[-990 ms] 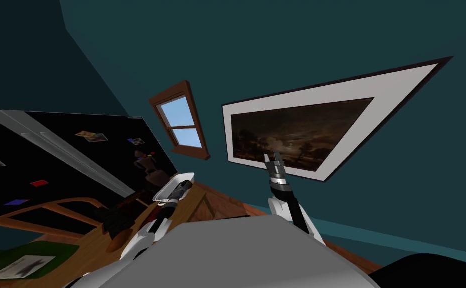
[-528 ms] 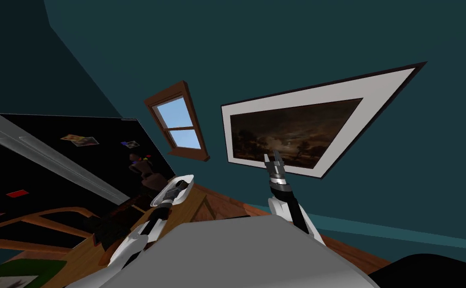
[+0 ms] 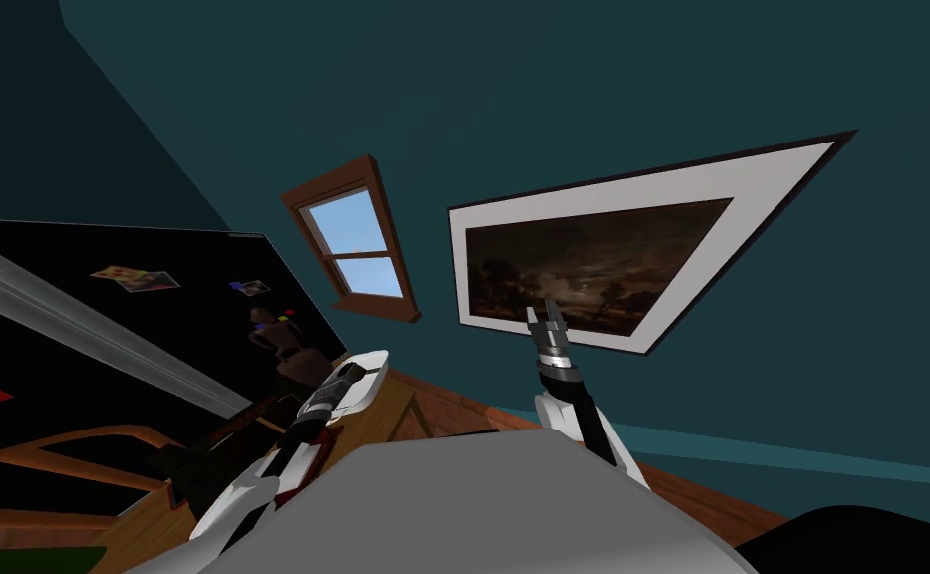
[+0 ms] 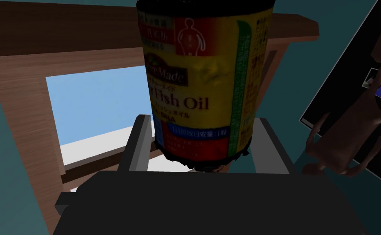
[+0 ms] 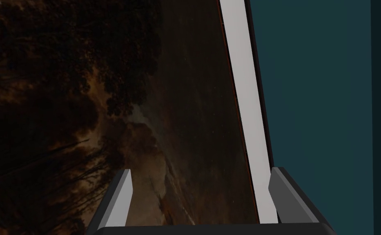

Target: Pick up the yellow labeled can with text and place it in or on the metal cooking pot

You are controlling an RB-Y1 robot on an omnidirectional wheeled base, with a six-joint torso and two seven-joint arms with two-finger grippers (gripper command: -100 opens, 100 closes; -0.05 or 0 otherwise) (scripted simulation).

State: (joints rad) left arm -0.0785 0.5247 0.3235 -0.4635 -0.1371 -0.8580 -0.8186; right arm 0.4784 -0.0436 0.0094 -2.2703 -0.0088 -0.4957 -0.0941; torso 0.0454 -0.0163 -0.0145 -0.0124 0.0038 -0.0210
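Between the two fingers (image 4: 139,140) of the left gripper (image 4: 201,121) the can (image 4: 203,81) is being held, the blades pressing its sides low down, close to the gripper's dark body. The left wrist view is giving the label in full: yellow, with "Fish Oil" in dark letters, a red band with a white body outline above and blue and red bands below. The can is standing upright along the fingers, lifted clear of any surface. Behind it a window (image 4: 22,122) with a brown wooden frame is showing blue sky, and to one side a brown figure (image 4: 348,134) is standing before a black panel (image 4: 361,81) dotted with small pictures.

The head view is adding where that arm is: the left forearm (image 3: 253,483) is reaching forward over a wooden table (image 3: 398,409), below the window and beside the black panel. The right gripper (image 3: 549,317) is pointing upward on the other side, well apart from the can, and its own wrist view is showing its fingers (image 5: 119,200) spread wide with nothing between them.
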